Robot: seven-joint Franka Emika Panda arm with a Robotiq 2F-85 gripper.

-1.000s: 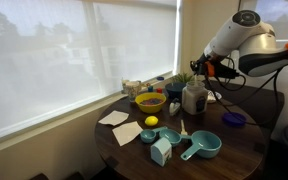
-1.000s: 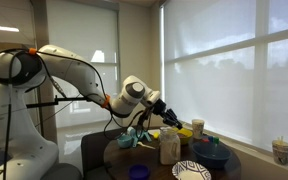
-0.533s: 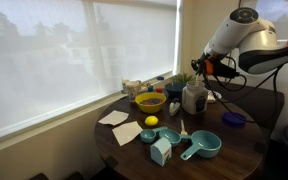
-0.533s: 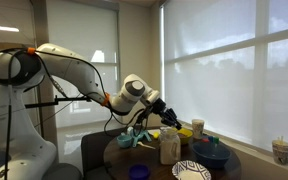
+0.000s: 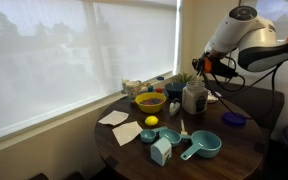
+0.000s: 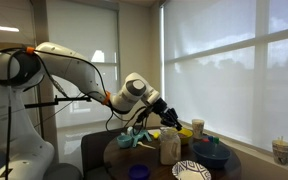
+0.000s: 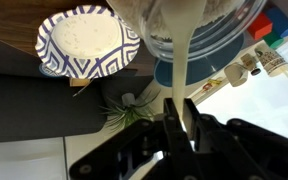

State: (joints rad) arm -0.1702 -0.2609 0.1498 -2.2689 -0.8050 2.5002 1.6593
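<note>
i have the tool (image 7: pixel 180 112) hanging just over the frosted pitcher (image 7: pixel 184 25) at the back of the table (image 5: pixel 234 150), and in both exterior views it sits right above the pitcher's top (image 5: pixel 194 98) (image 6: pixel 170 148). in the wrist view the fingers (image 7: pixel 191 122) are drawn close, leaving only a narrow slot, and the cream handle (image 7: pixel 181 70) of a utensil standing in the pitcher runs down into that slot. i cannot tell from here whether the pads are actually biting on it or just flanking it. the pitcher stands upright on the table, with a dark blue bowl (image 7: pixel 219 65) just beside it and a blue-and-white patterned plate (image 7: pixel 104 62) near it on the other side. a small green plant (image 7: pixel 127 108) shows close to the fingers. further out in an exterior view i see a yellow bowl (image 5: pixel 150 101), a lemon (image 5: pixel 151 121) in front of it and a teal measuring cup (image 5: pixel 204 146) toward the near edge
</note>
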